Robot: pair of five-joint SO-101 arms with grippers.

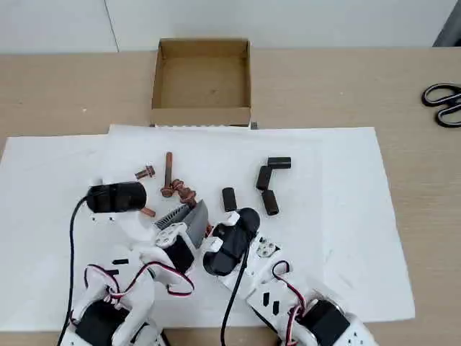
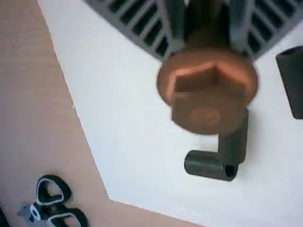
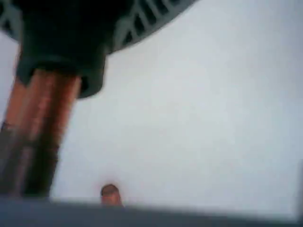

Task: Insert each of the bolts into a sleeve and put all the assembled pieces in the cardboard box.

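The left gripper (image 2: 207, 28) is clenching a bolt (image 2: 208, 90) over the paper's (image 1: 346, 216) near middle, shank pointing right into the sleeve (image 3: 59, 52) that the right gripper (image 3: 71, 16) is grasping.

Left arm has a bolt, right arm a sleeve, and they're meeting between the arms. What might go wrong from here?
1. The bolt is gripped in the left jaws just behind its head. Pushing it against the sleeve in the right jaws could tilt it or make it slip.
2. The loose bolts lie close ahead of both arms, so a swing might scatter them.
3. The box stands well beyond the arms, and a half-seated pair might separate on the way.
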